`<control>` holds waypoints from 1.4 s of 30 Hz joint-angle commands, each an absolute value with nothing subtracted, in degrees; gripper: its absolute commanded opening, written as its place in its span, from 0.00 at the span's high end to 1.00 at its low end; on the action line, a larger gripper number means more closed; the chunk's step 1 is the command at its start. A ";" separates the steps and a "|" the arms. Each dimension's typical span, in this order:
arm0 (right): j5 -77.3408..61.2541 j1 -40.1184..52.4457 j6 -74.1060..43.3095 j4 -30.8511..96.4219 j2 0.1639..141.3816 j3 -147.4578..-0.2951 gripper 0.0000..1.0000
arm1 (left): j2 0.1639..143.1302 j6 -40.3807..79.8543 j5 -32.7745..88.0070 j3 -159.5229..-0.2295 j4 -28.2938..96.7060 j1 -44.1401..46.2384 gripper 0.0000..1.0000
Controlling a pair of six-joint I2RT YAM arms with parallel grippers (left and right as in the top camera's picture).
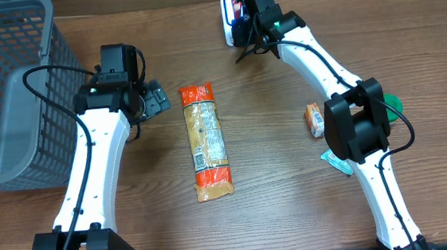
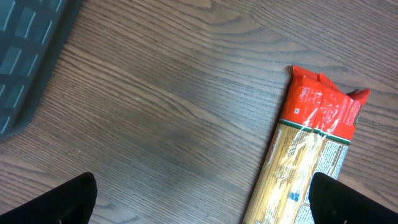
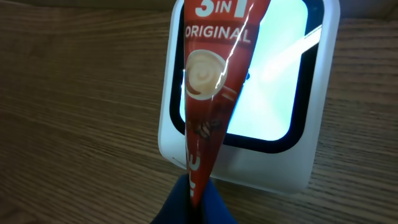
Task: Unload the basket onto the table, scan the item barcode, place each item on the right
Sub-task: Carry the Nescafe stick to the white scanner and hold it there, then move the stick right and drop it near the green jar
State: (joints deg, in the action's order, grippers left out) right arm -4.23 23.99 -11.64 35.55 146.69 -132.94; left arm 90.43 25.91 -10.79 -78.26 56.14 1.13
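While the near half of the bench [image 1: 294,207] holds only bystanders, they come first: a teal packet [image 1: 334,161] lies half under the right arm [image 1: 355,126], a small orange packet [image 1: 313,120] sits just beyond it, and a green object [image 1: 395,103] is too cut off behind the arm to name. Toward the middle lies a long pasta packet [image 1: 206,142], flat, its red end pointing at the far edge. Just to its left hover the left fingers [image 2: 62,202], spread wide and holding nothing. A grey mesh basket [image 1: 5,94] fills the far left corner.

At the far edge, right of centre, sits the white scanner [image 3: 261,167]. The right fingers [image 3: 211,210] are pressed together on one end of a red coffee sachet [image 3: 208,93], which reaches out over the lit window [image 3: 273,81].

The sachet looks light, thin and limp, and its glossy film is probably slippery. A pinch on the flat end seal, as now, seems the safest hold. It narrows to a point at the fingers, so the film appears gathered or folded there, which could crease a printed code.

No barcode shows. The side facing the wrist camera carries "3 IN 1 ORIGINAL", a cup picture, coffee beans and some sideways white lettering, and the side turned to the window is out of sight. Whether the sachet touches the window or hangs clear of it cannot be told. From overhead the wrist covers most of both.
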 commanded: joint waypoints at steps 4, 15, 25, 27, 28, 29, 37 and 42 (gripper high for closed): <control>-3.88 23.66 -11.99 36.71 147.04 -132.44 0.96 | 90.72 25.28 -11.33 -78.37 56.10 1.10 0.00; -3.88 23.66 -11.97 38.04 147.59 -132.42 0.93 | 90.72 25.28 -11.33 -78.37 56.10 1.10 0.00; -0.86 23.07 -11.70 43.97 141.45 -133.34 0.97 | 90.72 25.28 -11.33 -78.37 56.10 1.10 0.00; -0.49 22.72 -11.70 45.47 137.80 -133.36 0.97 | 90.72 25.28 -11.33 -78.37 56.10 1.10 0.00; -0.49 22.57 -11.70 46.76 135.44 -133.36 0.96 | 90.72 25.28 -11.33 -78.37 56.10 1.10 0.00; -0.51 22.50 -11.73 48.42 133.12 -133.36 0.96 | 90.72 25.28 -11.33 -78.37 56.10 1.10 0.00; -0.47 21.96 -11.75 72.51 114.28 -133.36 0.96 | 90.72 25.28 -11.33 -78.37 56.10 1.10 0.00; -0.47 20.29 -11.75 86.32 109.71 -133.36 0.96 | 90.72 25.28 -11.33 -78.37 56.10 1.10 0.00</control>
